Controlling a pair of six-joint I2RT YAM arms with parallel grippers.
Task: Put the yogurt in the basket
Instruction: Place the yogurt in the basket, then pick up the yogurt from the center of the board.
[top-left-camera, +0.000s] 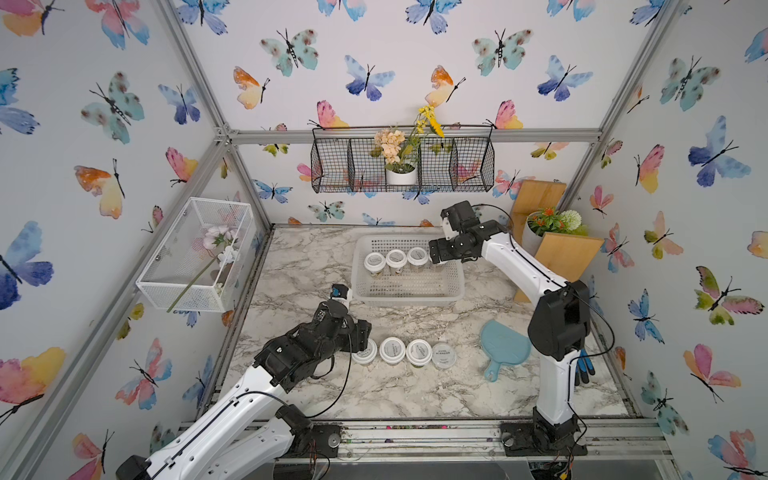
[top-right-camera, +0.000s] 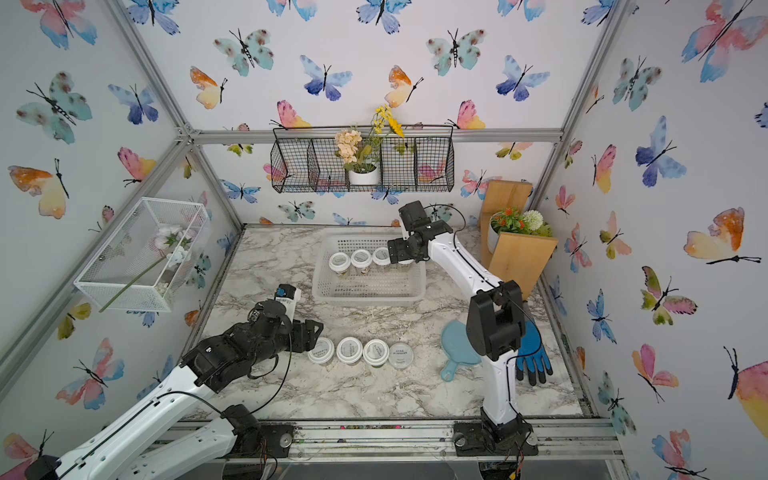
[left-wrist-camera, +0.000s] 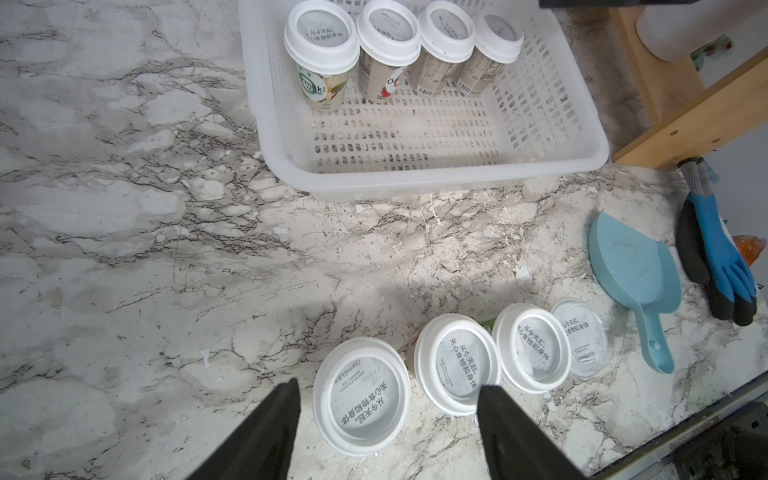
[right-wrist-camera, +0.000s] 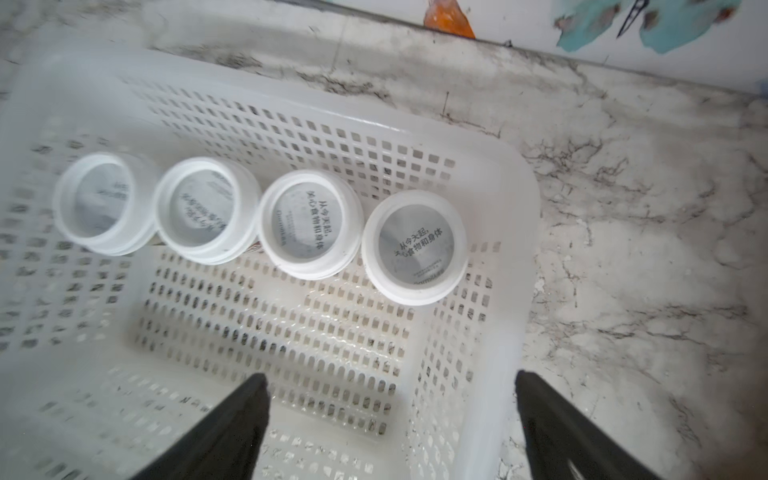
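Four round yogurt jars (top-left-camera: 392, 350) crowd together on the marble table (top-left-camera: 299, 266), so we fear our released left tool (left-wrist-camera: 386, 384) bumps a neighbour (left-wrist-camera: 457, 370); right tool (right-wrist-camera: 390, 375) released, empty too.

The basket (left-wrist-camera: 436, 174) is white plastic, smooth and a bit shiny, and most of the yogurt (left-wrist-camera: 361, 399) jars have smooth white plastic lids. The table (left-wrist-camera: 124, 249) looks like grey-veined stone, scuffed and flaky near the jars. At the far right the shelf (top-left-camera: 565, 253) is plain matt wood.
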